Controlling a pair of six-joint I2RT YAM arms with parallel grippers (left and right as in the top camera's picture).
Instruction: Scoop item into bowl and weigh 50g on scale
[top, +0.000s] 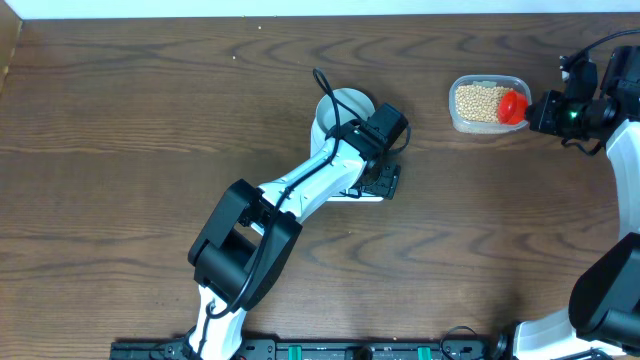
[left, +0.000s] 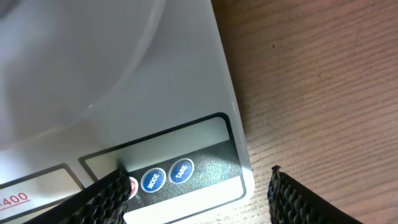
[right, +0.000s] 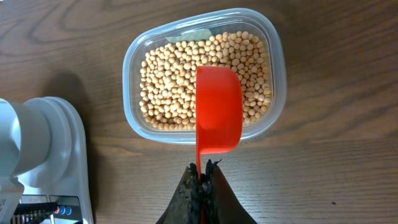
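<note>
The tan beans (right: 168, 81) fill a clear plastic tub (top: 488, 125) at the right. My right gripper (right: 204, 169) is shut on the handle of a red scoop (right: 218, 109), held over the beans; no beans show in it. In the overhead view the scoop (top: 513, 106) sits at the tub's right end. The pale bowl (top: 342, 106) stands on the white scale (left: 186, 81). My left gripper (left: 199, 199) is open over the scale's button corner. Its left finger partly covers the red button (left: 132, 186), beside the blue MODE (left: 153, 179) and TARE (left: 181, 170) buttons.
The scale (right: 73, 155) and bowl (right: 22, 143) lie left of the tub in the right wrist view. My left arm (top: 300, 190) crosses the table's middle and hides most of the scale from above. Bare wood surrounds the tub.
</note>
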